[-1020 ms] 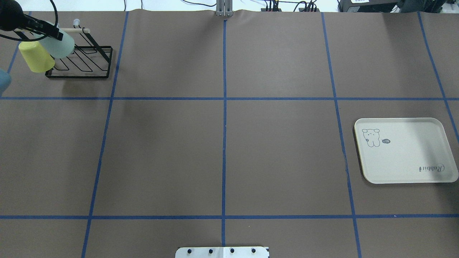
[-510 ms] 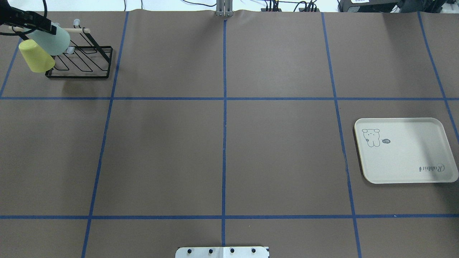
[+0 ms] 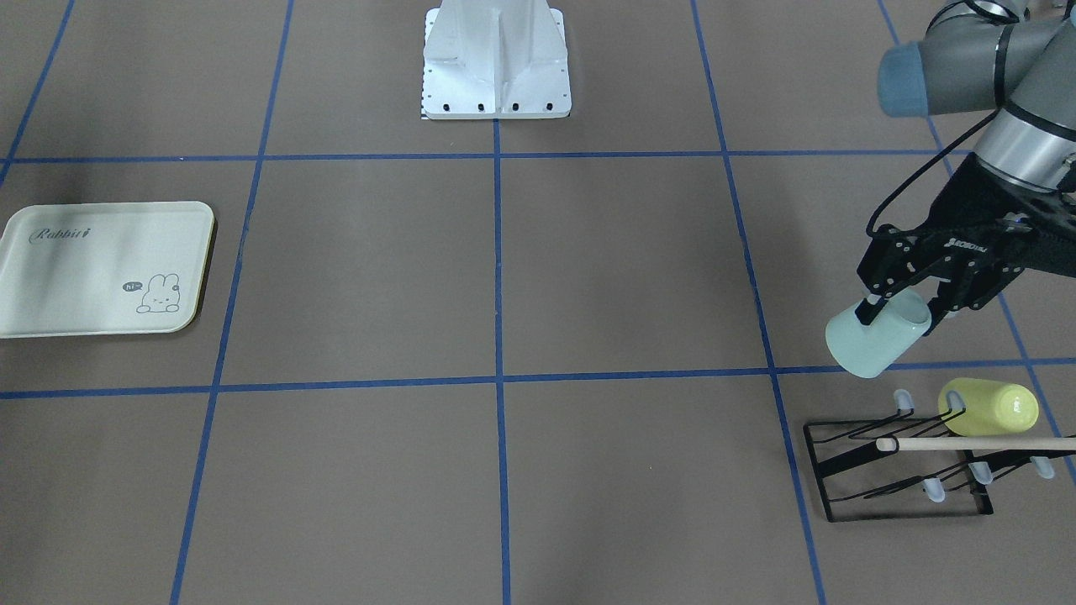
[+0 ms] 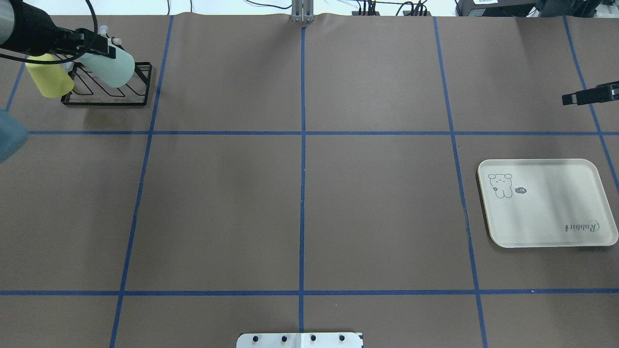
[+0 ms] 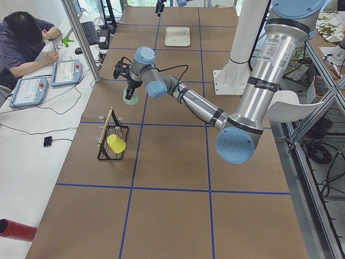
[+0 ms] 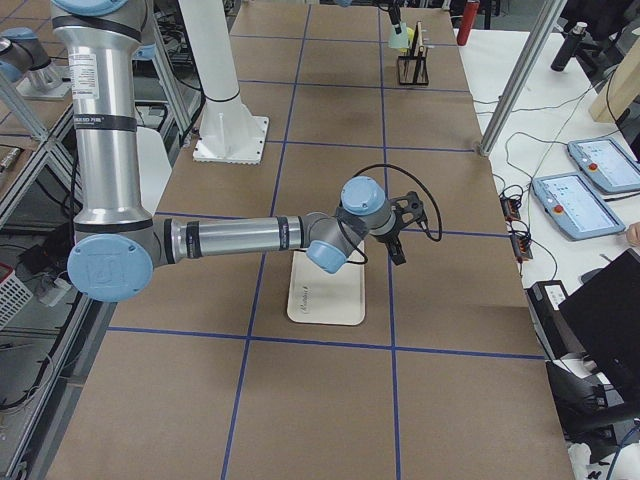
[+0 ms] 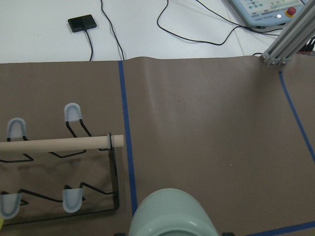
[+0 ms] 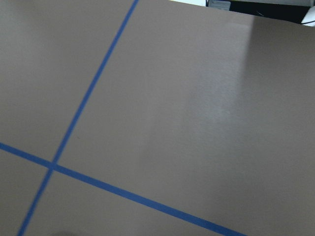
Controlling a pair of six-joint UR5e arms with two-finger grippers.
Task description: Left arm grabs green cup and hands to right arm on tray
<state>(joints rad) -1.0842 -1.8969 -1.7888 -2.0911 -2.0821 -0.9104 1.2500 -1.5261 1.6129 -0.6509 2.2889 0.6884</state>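
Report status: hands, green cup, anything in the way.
Left hand shut on green cup, off the rack. Right hand near tray, empty, open or shut unclear. Nothing on tray; yellow cup on rack, off the path.

A: Where is the green cup [image 5: 130, 97]?
B: It is held in the left gripper [image 5: 129, 86], near the table's [image 5: 172, 216] long edge on the side where a person [image 5: 24, 43] sits.
A: And the rack [image 5: 110, 141]?
B: It stands nearer along that same edge, and a yellow cup [image 5: 116, 144] rests on it.
A: The tray [image 5: 177, 36]?
B: It lies flat at the table's far end, well apart from both cups.
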